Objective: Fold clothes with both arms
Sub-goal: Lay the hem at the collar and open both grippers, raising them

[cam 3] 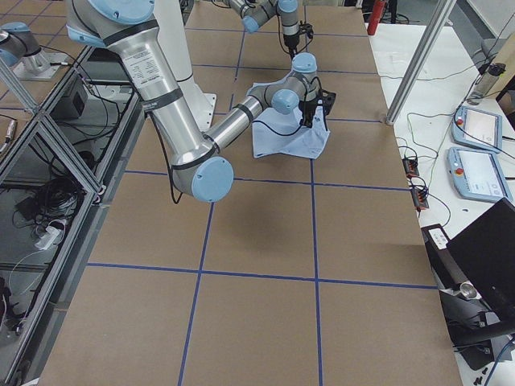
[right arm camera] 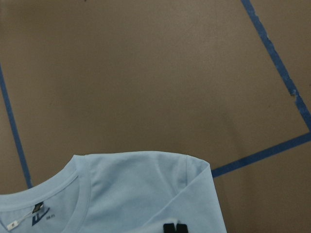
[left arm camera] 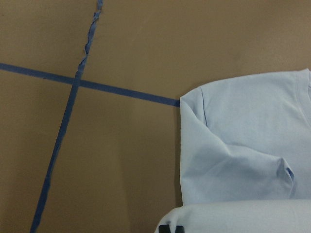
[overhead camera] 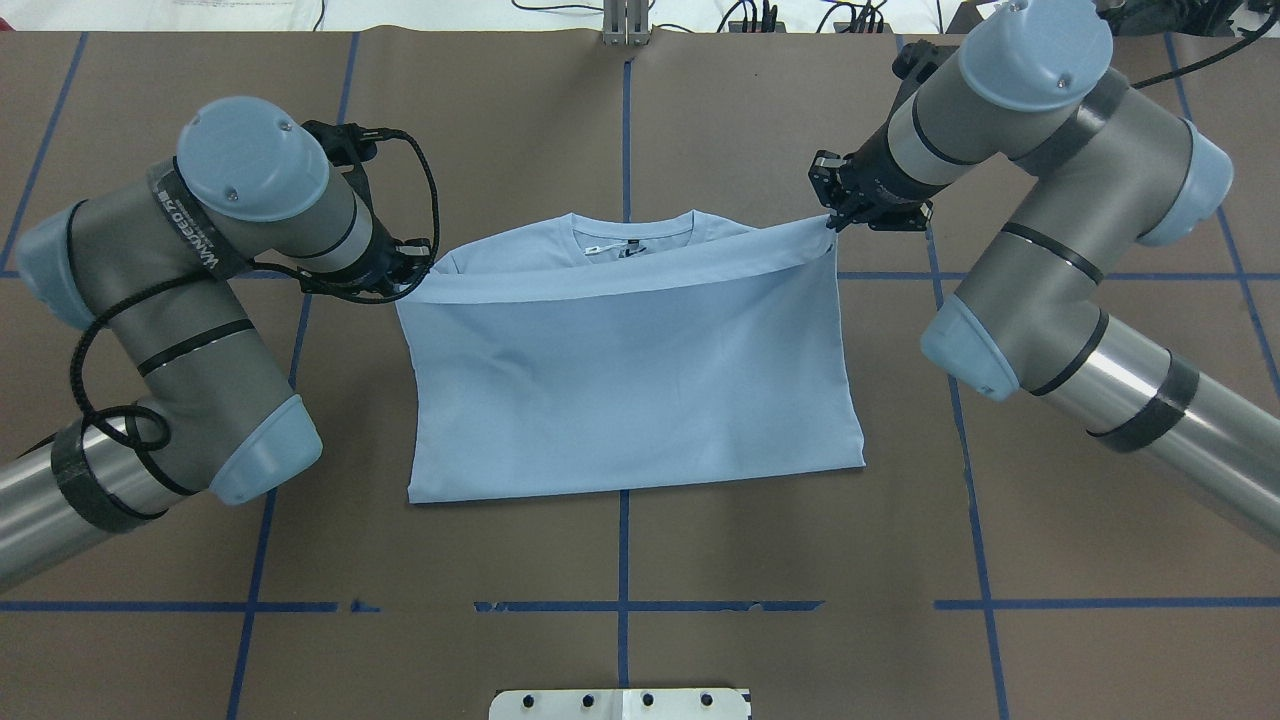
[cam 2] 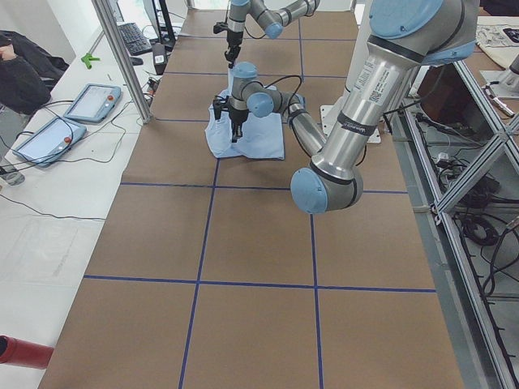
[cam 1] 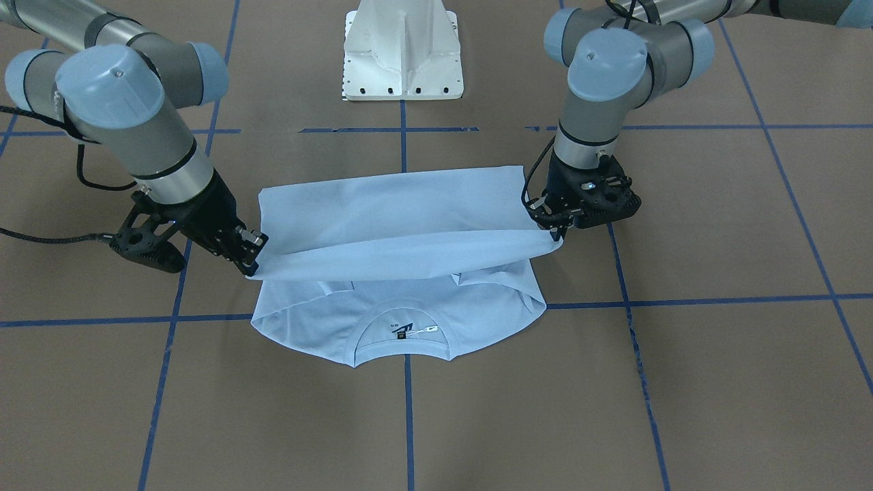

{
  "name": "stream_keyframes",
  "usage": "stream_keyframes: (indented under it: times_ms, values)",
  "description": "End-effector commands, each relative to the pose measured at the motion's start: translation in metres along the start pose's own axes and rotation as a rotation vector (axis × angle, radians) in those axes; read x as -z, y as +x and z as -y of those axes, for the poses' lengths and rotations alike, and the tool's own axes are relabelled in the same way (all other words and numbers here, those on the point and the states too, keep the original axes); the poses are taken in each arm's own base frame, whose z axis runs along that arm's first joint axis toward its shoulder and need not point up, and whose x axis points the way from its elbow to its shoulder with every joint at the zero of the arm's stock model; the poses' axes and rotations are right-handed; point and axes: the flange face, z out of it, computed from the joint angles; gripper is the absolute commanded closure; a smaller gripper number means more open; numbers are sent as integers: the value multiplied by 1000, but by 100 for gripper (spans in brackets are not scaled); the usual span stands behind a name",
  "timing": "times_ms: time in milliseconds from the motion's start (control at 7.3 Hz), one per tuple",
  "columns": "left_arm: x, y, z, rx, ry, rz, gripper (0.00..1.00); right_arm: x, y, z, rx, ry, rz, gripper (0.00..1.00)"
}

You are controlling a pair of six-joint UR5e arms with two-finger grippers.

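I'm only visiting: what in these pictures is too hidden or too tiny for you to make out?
- T-shirt lower layer: covered by the folded-over half in the overhead view.
- collar label wording: too small in the front-facing view.
- left claw: its wrist view shows only black tips, cut off at the bottom edge.
- right claw: likewise cut off in its wrist view.
- Both side views: the claws are too small to judge their grip.

No text fully legible. White lettering runs along the left arm [overhead camera: 185, 228], garbled at this resolution. Collar label [cam 1: 408, 332] of the T-shirt [cam 1: 409, 211] carries a dark logo plus tiny print, unreadable.
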Motion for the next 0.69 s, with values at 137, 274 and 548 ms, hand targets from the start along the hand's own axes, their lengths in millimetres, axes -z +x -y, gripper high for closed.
stream_keyframes:
  times_ms: [137,274,548]
  values:
    - [-32,-7,18,12,13,-4,100,-34,-3,25,-14,8,-21,100]
    - [-28,0,19,15,16,-14,100,-34,-4,26,-11,10,-16,100]
    - [-29,21,26,19,17,-17,100,-38,-13,13,3,-4,-12,100]
